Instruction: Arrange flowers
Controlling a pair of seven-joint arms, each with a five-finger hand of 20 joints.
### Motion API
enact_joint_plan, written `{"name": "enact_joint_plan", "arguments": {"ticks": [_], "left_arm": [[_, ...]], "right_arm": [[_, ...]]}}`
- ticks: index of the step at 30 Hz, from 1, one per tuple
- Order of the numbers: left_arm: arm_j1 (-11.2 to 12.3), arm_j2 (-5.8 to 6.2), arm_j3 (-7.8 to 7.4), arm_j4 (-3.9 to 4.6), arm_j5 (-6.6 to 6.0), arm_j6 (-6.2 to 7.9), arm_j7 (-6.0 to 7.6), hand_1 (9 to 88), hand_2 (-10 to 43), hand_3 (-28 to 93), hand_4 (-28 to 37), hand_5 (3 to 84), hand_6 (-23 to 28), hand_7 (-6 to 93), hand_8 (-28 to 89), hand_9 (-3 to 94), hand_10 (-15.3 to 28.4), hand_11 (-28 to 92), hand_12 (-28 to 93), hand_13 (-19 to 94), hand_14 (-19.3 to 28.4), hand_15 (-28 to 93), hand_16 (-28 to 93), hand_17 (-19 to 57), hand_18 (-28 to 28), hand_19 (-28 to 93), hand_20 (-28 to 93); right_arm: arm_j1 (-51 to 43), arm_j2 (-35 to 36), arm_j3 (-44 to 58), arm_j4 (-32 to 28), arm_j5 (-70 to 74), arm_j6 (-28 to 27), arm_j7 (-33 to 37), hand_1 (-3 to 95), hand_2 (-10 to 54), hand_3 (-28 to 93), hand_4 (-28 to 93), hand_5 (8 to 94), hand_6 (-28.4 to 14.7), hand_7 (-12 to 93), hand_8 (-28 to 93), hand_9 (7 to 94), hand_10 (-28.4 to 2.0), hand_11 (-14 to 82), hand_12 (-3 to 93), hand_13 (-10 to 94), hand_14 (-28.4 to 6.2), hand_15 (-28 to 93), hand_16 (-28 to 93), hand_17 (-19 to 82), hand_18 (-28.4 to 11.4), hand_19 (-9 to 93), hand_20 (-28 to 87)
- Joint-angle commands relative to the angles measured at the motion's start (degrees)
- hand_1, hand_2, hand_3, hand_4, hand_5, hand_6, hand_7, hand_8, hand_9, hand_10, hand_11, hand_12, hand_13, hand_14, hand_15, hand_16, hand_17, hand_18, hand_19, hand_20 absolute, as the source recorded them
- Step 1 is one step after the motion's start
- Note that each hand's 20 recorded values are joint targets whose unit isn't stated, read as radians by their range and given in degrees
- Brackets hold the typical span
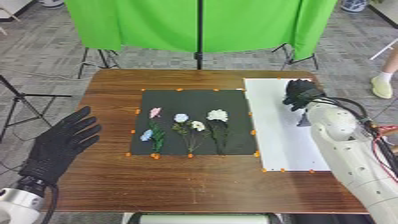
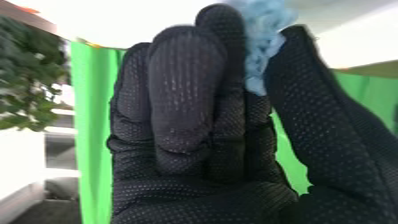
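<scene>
The left robot hand (image 1: 55,145), fingers straight and spread, is at eight o'clock near the desk's (image 1: 178,192) edge. Between two and three o'clock, over the white sheet (image 1: 284,150), the right robot hand (image 1: 305,93) pinches a light-blue textured piece (image 2: 264,40). On the black mat (image 1: 173,97), pink (image 1: 155,112), blue (image 1: 147,135) and white flowers (image 1: 217,115) lie at its ten, eight and two o'clock.

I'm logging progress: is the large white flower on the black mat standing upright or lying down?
Lying down: the large white flower rests with its stem stretched along the black mat.
</scene>
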State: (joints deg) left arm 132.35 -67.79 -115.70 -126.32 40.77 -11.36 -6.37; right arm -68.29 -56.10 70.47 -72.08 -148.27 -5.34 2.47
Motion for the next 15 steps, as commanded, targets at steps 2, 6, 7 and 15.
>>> {"name": "enact_joint_plan", "arguments": {"ticks": [2, 6, 7, 15], "left_arm": [[0.63, -0.59, 0.30, 0.24, 0.15, 0.16, -0.08, 24.4, -0.5, 71, -28.1, 27.6, 2.4, 20.0, -11, 23.7, 10.8, 21, 15, 17, 13.7, 31, -2, -11.8, 18.9, 40, 7], [0.98, -0.81, 0.06, 0.11, 0.06, 0.29, -0.30, 24.3, -0.6, 71, -28.1, 27.7, 2.3, 20.1, -11, 23.8, 10.8, 21, 15, 17, 13.7, 31, -2, -11.7, 19.0, 40, 7], [0.89, -0.82, -0.01, 0.15, 0.05, 0.13, -0.45, 24.3, -0.7, 71, -28.1, 27.9, 2.3, 20.1, -11, 23.9, 10.8, 21, 15, 17, 13.8, 31, -2, -11.6, 19.0, 40, 7], [0.11, -0.44, 0.34, 0.35, 0.04, 0.06, -0.72, 24.3, -0.6, 71, -28.2, 27.7, 2.4, 20.0, -11, 23.7, 10.8, 21, 15, 17, 13.7, 31, -2, -11.8, 19.0, 40, 7]], "right_arm": [[-7.97, 1.23, 2.47, -10.34, 6.19, 1.43, -1.58, 51.3, -9.4, 78, -28, 76.9, 3.2, 38, -12, 92.9, -2.2, 15.0, 35.5, 88, 0.0, 49, 28, 36, -13.8, 76, 32], [-12.40, 0.15, 4.80, -19.44, 10.18, -1.96, -5.84, 50.7, -9.5, 80, -28, 77.0, 2.9, 37, -12, 92.9, -2.5, 14.7, 36.0, 87, -0.1, 49, 28, 36, -13.9, 76, 32], [-13.20, 0.08, 4.61, -21.00, 9.53, -2.39, -7.27, 50.6, -9.5, 80, -28, 76.8, 2.9, 37, -11, 92.8, -2.5, 14.7, 36.1, 87, -0.1, 49, 28, 36, -13.9, 76, 32], [-16.75, -2.05, 3.81, -27.59, 7.74, -13.19, -14.42, 50.1, -9.5, 80, -28, 75.3, 3.0, 39, -12, 91.6, -2.9, 14.9, 37.5, 85, -0.2, 50, 28, 35, -13.6, 75, 32]]}}
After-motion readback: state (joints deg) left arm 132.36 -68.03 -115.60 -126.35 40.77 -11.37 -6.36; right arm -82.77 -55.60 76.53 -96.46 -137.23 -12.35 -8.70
